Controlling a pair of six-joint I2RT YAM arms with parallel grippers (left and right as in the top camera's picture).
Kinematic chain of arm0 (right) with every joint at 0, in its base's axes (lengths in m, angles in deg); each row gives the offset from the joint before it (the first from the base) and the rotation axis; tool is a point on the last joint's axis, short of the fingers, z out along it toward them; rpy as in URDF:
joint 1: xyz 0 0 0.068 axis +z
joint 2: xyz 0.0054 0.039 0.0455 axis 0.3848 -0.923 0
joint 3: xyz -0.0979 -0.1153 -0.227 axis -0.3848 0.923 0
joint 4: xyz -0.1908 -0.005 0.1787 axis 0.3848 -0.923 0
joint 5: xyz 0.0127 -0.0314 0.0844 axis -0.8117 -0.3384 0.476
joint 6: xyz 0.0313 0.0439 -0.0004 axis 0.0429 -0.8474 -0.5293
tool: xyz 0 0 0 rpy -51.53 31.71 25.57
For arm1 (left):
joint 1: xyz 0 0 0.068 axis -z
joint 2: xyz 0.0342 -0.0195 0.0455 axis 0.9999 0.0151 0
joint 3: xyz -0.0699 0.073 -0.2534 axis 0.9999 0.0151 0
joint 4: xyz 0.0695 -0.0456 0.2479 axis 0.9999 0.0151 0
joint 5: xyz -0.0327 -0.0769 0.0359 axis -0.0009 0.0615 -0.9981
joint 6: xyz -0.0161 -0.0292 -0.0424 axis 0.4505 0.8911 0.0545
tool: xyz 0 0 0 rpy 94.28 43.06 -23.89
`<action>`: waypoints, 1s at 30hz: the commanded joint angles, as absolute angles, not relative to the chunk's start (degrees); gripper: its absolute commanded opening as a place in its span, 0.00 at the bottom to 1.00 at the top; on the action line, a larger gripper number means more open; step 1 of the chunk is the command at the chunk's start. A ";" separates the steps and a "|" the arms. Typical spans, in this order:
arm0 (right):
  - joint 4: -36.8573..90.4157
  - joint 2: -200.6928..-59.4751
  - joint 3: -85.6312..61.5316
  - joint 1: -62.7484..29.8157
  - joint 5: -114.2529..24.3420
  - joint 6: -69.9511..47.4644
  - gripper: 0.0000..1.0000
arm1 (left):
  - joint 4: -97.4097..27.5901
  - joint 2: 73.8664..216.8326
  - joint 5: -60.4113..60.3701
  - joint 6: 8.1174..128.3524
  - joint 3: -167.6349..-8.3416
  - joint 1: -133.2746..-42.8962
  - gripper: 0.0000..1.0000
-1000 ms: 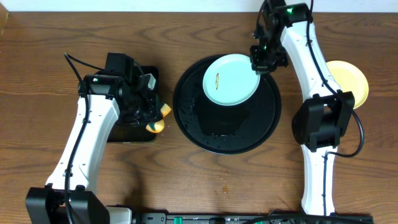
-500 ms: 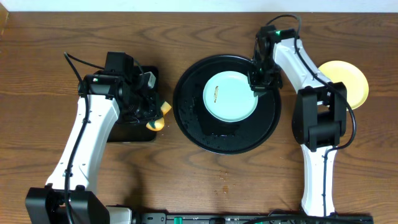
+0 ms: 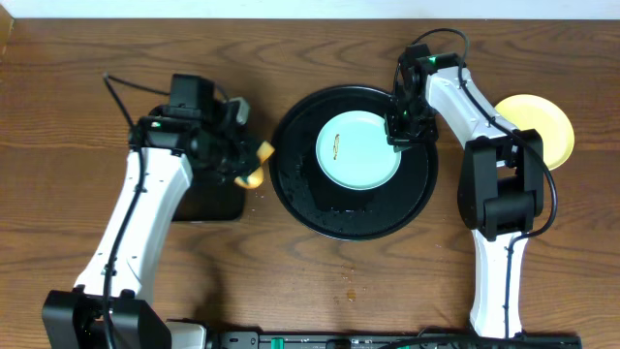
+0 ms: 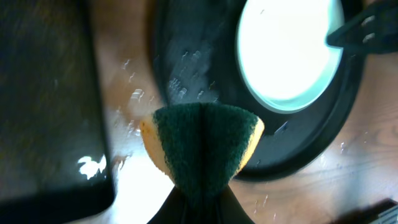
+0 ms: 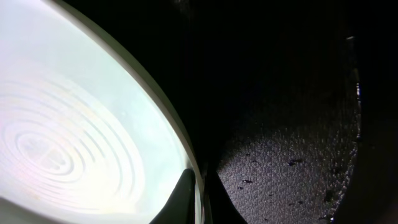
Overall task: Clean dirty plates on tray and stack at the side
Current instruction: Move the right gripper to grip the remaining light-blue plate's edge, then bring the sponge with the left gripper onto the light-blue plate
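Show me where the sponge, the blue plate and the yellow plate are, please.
sponge (image 4: 202, 149), left wrist view, on its green scrubbing face.
blue plate (image 3: 360, 155), overhead view, on its bare middle.
yellow plate (image 3: 547, 126), overhead view, on its uncovered right part.

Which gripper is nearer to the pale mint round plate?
Right. Right gripper pinches the pale mint round plate at its rim; left gripper hangs beyond the round black tray's left edge.

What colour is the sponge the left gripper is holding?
The sponge is yellow with a dark green scouring face, clearest in the left wrist view.
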State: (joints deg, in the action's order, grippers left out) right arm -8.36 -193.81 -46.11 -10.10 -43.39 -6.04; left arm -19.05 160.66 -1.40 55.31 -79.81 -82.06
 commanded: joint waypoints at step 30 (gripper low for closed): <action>-7.46 -196.08 -44.10 -9.05 -45.45 -5.43 0.01 | -16.17 205.14 -9.33 63.59 -120.84 -63.07 0.08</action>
